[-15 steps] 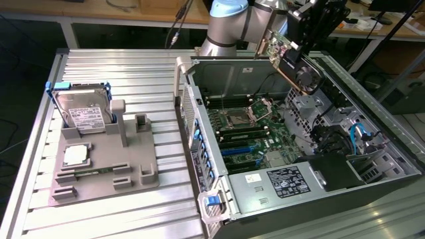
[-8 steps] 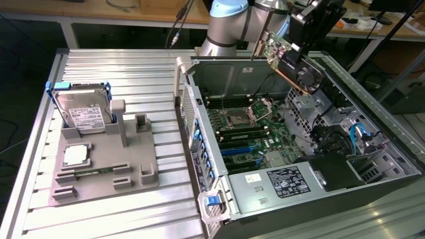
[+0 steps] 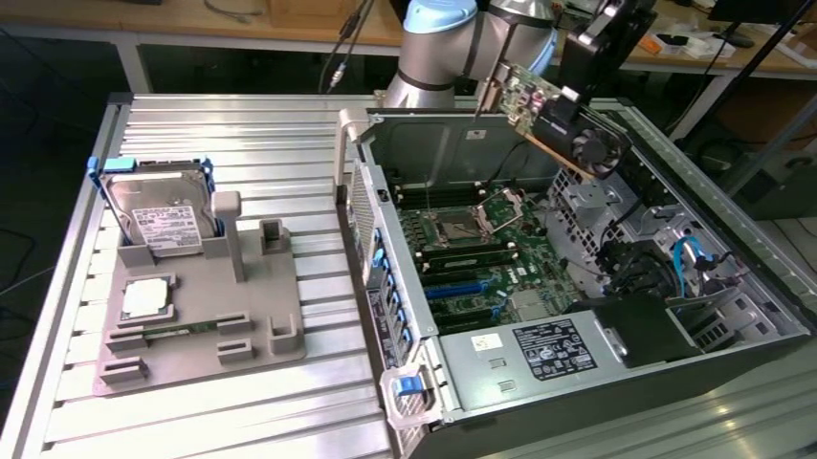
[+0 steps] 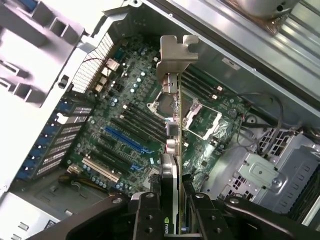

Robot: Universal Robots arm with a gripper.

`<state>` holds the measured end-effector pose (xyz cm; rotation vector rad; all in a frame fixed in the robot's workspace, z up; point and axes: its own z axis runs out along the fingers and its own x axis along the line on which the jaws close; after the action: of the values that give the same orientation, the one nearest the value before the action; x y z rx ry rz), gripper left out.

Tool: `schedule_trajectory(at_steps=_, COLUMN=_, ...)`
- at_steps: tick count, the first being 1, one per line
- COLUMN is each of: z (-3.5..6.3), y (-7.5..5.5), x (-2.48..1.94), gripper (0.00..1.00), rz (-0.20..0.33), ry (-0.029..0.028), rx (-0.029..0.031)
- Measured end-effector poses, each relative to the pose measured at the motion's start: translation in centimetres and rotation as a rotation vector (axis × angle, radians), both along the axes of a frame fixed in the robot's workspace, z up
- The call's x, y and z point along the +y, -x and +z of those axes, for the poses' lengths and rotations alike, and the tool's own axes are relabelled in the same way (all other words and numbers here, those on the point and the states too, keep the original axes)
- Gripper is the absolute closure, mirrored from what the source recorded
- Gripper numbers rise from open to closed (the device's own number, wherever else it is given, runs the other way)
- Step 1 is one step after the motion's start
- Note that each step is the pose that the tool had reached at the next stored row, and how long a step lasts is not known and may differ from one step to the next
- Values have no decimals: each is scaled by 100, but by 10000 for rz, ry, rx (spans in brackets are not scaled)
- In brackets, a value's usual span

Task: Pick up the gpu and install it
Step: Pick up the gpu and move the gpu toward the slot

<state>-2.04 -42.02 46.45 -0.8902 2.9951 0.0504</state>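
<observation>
The gpu (image 3: 562,120) hangs tilted in the air above the open computer case (image 3: 383,191), over its far end. It is a dark card with a round fan and a green board edge. My gripper (image 3: 577,91) is shut on it from above. In the wrist view the gpu (image 4: 172,150) is seen edge-on, its silvery bracket (image 4: 175,52) pointing away from the gripper (image 4: 172,212), whose black fingers (image 4: 145,215) clamp both faces. Beneath the card lies the motherboard (image 4: 125,110) with blue and black expansion slots (image 4: 122,140) and the processor socket (image 4: 200,120).
On the exterior view's left, a grey fixture (image 3: 205,325) on the slatted metal table (image 3: 191,134) holds a hard drive (image 3: 160,215) in a blue frame and a square processor chip (image 3: 147,296). Inside the case are a power supply (image 3: 549,349), drive cages (image 3: 600,201) and cables (image 3: 690,258).
</observation>
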Motion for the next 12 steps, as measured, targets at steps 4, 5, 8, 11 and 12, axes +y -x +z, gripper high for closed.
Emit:
schedule_trajectory(at_steps=4, z=-8, y=0, x=-1, gripper=73, rz=735, ry=11, rx=10)
schedule_trajectory(at_steps=5, z=-10, y=0, x=-1, gripper=73, rz=911, ry=16, rx=13)
schedule_trajectory(at_steps=8, z=-17, y=0, x=0, gripper=73, rz=1511, ry=42, rx=30)
schedule_trajectory(at_steps=11, z=-24, y=0, x=0, gripper=73, rz=2055, ry=70, rx=50)
schedule_trajectory(at_steps=12, z=-27, y=0, x=0, gripper=73, rz=2229, ry=79, rx=56)
